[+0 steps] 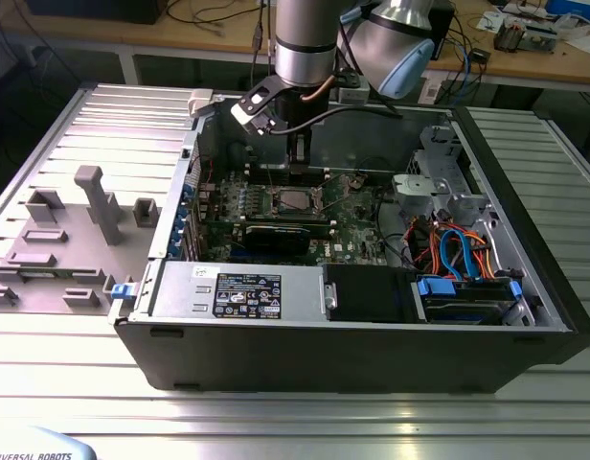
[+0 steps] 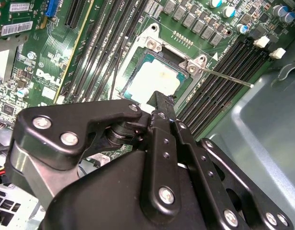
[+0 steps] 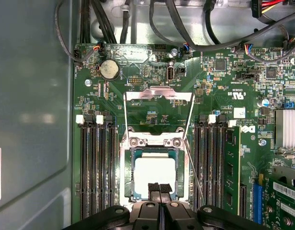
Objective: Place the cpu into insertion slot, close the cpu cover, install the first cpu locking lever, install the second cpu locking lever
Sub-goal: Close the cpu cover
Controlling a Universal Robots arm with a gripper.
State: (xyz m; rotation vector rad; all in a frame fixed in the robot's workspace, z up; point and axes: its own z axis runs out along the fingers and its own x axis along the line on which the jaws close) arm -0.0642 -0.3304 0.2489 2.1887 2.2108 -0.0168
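Fingers (image 3: 154, 188), pressed together, hang over the edge of the cpu (image 3: 154, 173), which fills the insertion slot (image 3: 131, 167); the cpu cover (image 3: 159, 93) stands open.

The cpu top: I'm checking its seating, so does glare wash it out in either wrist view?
In the first wrist view the cpu top is blown out to near white; in the second wrist view the cpu is similarly bright, edges readable.

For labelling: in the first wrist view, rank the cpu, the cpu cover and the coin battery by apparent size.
1. cpu cover, swung open, so nearness may inflate it
2. cpu
3. coin battery
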